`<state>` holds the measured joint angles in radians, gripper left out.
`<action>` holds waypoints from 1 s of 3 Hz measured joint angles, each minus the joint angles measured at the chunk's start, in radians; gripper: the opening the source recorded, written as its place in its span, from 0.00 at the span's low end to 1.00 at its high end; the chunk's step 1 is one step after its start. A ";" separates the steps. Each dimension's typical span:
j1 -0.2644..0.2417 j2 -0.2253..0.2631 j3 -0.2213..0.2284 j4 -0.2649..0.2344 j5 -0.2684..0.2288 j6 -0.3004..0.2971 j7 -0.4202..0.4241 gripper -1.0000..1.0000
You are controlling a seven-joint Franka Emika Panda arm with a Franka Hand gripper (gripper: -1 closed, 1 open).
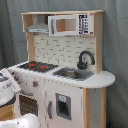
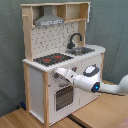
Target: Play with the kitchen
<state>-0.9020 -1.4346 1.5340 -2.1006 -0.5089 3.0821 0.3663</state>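
The kitchen is a white and light-wood toy set seen in both exterior views. It has a black-red stovetop, a black faucet over the sink, and a grey hood. In the second exterior view my gripper reaches in from the right. It is up against the kitchen front panel, just below the stovetop and above the oven door. In the first exterior view the arm's white body and my gripper show, at the left edge.
A grey curtain hangs behind the set. It stands on light wooden boards. A white rounded shape lies low in the first exterior view. A toy microwave fills the top shelf.
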 joint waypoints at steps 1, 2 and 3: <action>0.048 0.000 -0.014 -0.058 0.000 -0.001 -0.091 1.00; 0.096 -0.001 -0.048 -0.112 0.000 -0.001 -0.170 1.00; 0.137 -0.001 -0.084 -0.161 0.000 0.003 -0.265 1.00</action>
<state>-0.7652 -1.4360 1.4499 -2.2621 -0.5092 3.0848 0.1016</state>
